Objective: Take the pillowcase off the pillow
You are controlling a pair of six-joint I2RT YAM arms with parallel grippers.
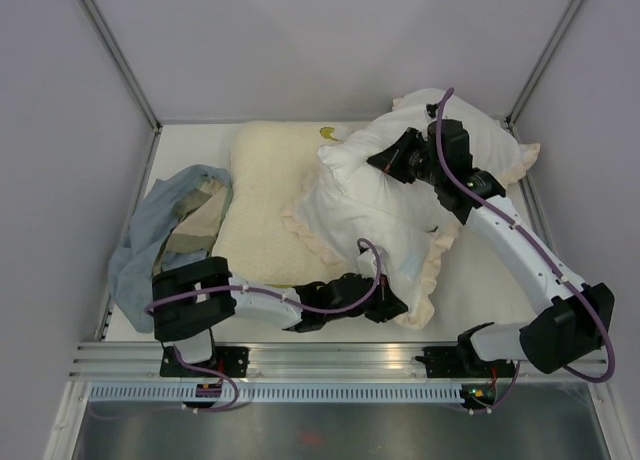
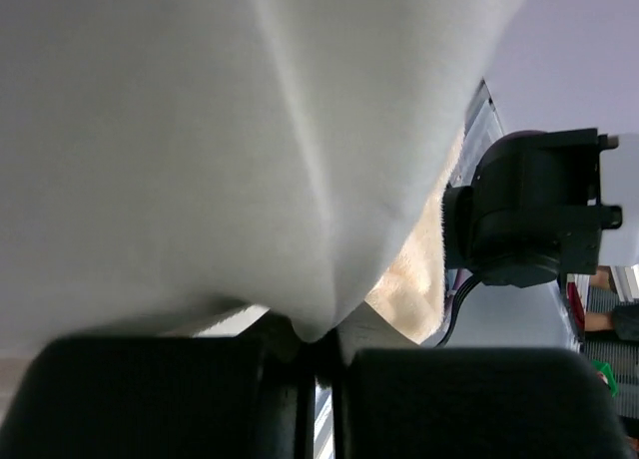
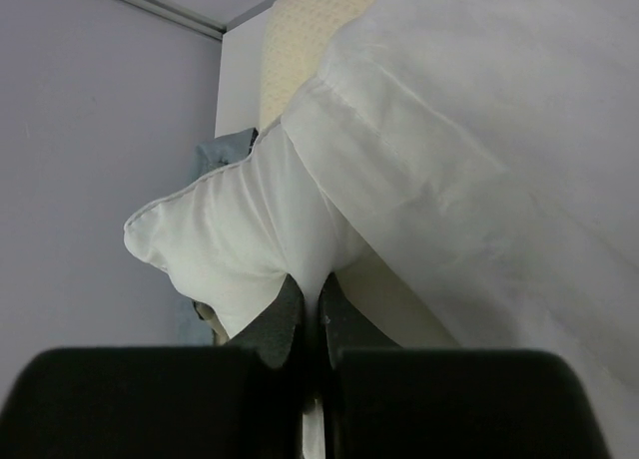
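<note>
Cream pillowcase [image 1: 405, 235], frilled, lies on desk's [image 1: 195, 148] right half, long axis near-to-far. Near end clamped in left hand [image 1: 397, 307]; right hand [image 1: 377, 163] clamped on white pillow [image 1: 340, 168] corner poking out far end. Likely pull: apart along that axis.

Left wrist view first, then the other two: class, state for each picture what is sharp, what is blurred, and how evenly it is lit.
Left wrist: the pillowcase fills the frame's left and middle, close and soft-focused; the left fingers are dark blurs. Right wrist: the pillow shows a sharp seam, the right fingers dim and blurred. Top external: evenly lit, sharp throughout, only faint shadows.
</note>
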